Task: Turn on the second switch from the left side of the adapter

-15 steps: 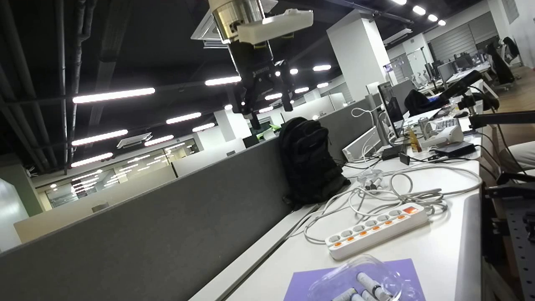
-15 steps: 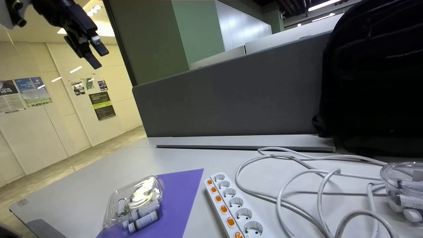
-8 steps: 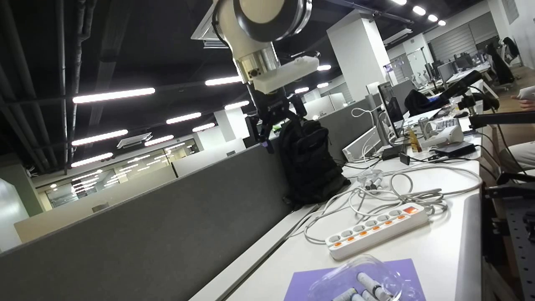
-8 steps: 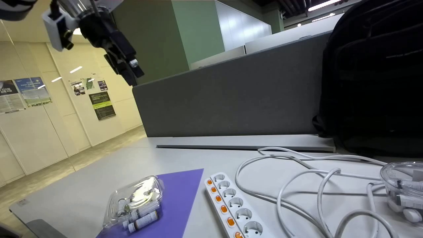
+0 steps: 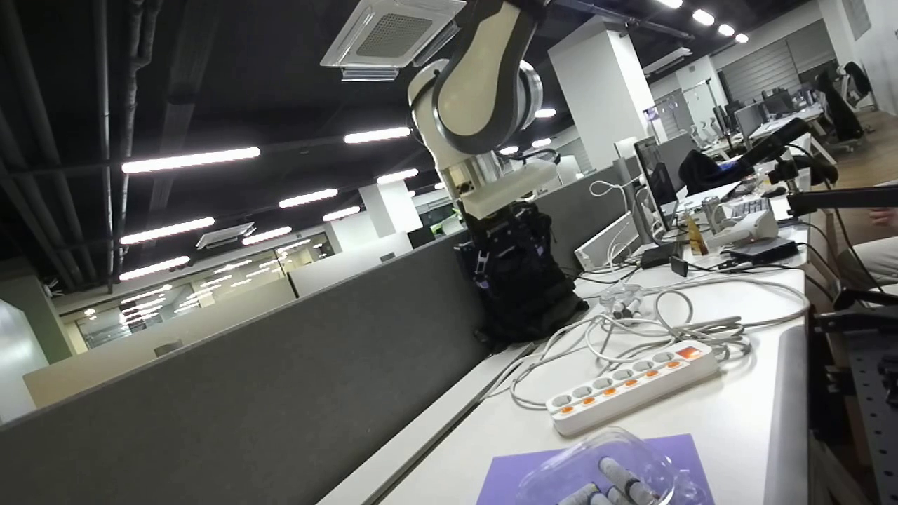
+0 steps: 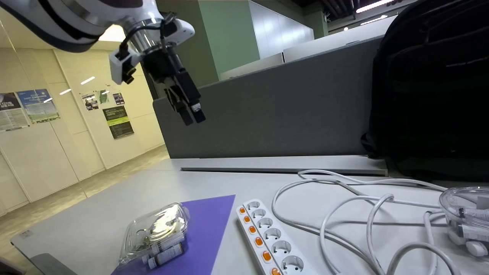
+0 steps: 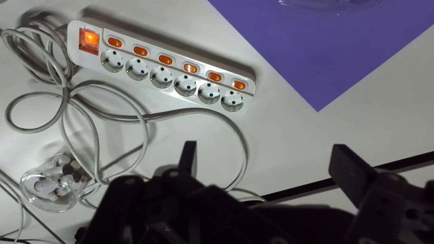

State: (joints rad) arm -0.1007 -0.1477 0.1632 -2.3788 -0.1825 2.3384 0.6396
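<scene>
The adapter (image 7: 151,62) is a long white power strip lying on the desk, with a row of sockets and small orange switches (image 7: 140,51). A bigger red switch (image 7: 89,41) glows orange at its left end in the wrist view. The adapter also shows in both exterior views (image 5: 635,405) (image 6: 266,240), partly cut off at the bottom in one of them. My gripper (image 7: 264,147) is open, with its fingers wide apart and nothing between them. It hangs well above the desk (image 6: 194,120), touching nothing. In an exterior view the gripper (image 5: 508,280) is dark against the backpack.
Loose white cables (image 7: 145,128) lie beside the adapter. A purple sheet (image 7: 305,67) with a clear plastic box (image 6: 154,233) lies past its other end. A clear cup (image 7: 49,191) holds small bottles. A black backpack (image 6: 431,95) leans on the grey partition (image 6: 267,122).
The arm has come down towards the desk, moving right and downward in both exterior views, with more of the arm now showing. The adapter and other objects have not moved.
</scene>
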